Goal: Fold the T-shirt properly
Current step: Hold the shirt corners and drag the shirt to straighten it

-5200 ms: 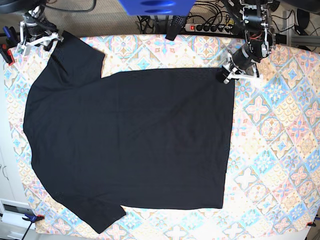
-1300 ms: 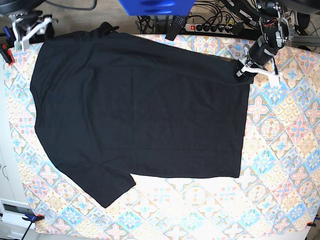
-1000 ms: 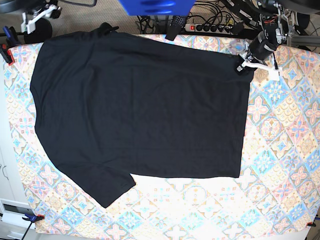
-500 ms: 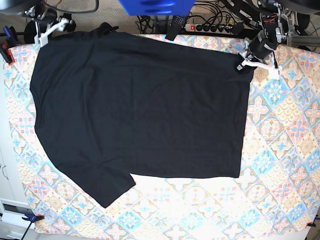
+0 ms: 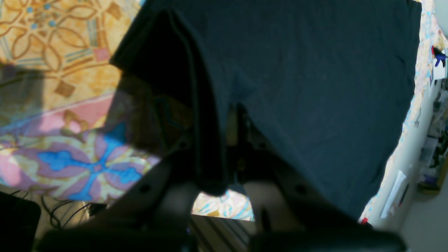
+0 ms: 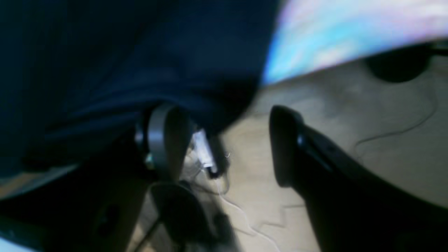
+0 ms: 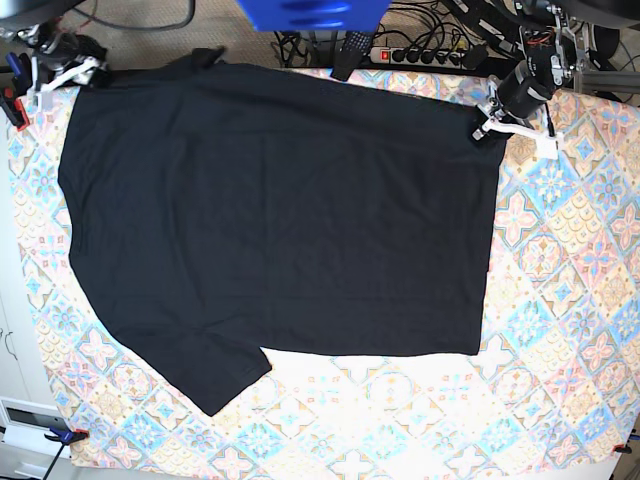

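In the left wrist view, the left gripper [image 5: 224,140] is clamping a bunched hem corner of the plain black, soft, matte cloth T-shirt [image 5: 315,80] above the patterned pastel tablecloth [image 5: 52,80].

In the right wrist view, the right gripper [image 6: 224,143] is standing wide with nothing between its jaws; dark cloth is draping beside one finger [image 6: 164,136].

In the base view, the one T-shirt is lying spread flat across the table. It is likely handling light, limp and prone to slipping; corners and hems are probably offering the surest hold. Two grippers are working one garment.
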Available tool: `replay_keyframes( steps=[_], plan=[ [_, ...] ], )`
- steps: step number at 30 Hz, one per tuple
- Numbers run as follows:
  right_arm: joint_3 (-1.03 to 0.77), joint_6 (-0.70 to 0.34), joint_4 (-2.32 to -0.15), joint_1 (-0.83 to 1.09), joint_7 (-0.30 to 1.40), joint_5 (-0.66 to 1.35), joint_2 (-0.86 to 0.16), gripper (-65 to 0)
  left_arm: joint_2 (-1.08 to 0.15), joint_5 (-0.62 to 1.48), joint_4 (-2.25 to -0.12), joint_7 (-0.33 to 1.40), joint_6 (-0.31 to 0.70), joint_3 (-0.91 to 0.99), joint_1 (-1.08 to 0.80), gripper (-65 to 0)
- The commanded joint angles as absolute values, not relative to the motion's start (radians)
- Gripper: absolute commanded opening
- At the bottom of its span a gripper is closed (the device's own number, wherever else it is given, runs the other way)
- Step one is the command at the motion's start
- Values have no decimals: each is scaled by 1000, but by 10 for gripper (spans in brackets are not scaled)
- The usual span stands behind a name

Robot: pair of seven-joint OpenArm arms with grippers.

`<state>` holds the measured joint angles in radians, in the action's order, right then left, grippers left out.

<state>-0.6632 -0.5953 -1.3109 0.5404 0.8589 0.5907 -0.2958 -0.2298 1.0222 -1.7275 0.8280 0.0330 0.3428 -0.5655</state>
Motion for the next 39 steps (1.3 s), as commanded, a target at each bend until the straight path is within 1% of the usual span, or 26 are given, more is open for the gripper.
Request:
replay_keyframes(
  steps=[1, 6, 20, 21, 24, 34, 36, 37, 39],
  plan=[
    [-671, -599, -1337, 538, 839, 608, -325, -280, -237, 1032, -1741, 823, 39, 349, -572, -650],
    [-679, -599, -1353, 538, 837, 608, -357, -280, -237, 1035, -1741, 823, 39, 348, -572, -650],
    [-665, -601, -1354, 542, 843, 608, -358, -278, -237, 1038, -1741, 823, 39, 351, -573, -650],
    [-656, -610, -1359, 544, 843, 610, -358, -278, -237, 1038, -1741, 823, 39, 352, -573, -650],
    [-610, -698, -1397, 545, 843, 610, -357, -279, -237, 1038, -1741, 823, 39, 352, -573, -650],
    [-526, -698, -1426, 570, 843, 610, -357, -281, -237, 1038, -1741, 823, 39, 352, -573, -650],
    [-513, -698, -1426, 570, 843, 610, -357, -298, -237, 1038, -1741, 823, 39, 352, -573, -650],
    [-512, -698, -1426, 570, 843, 610, -357, -320, -237, 1038, -1741, 823, 39, 352, -573, -650],
    [-513, -698, -1425, 570, 843, 610, -357, -400, -237, 1038, -1741, 823, 39, 352, -573, -650]
  ],
)
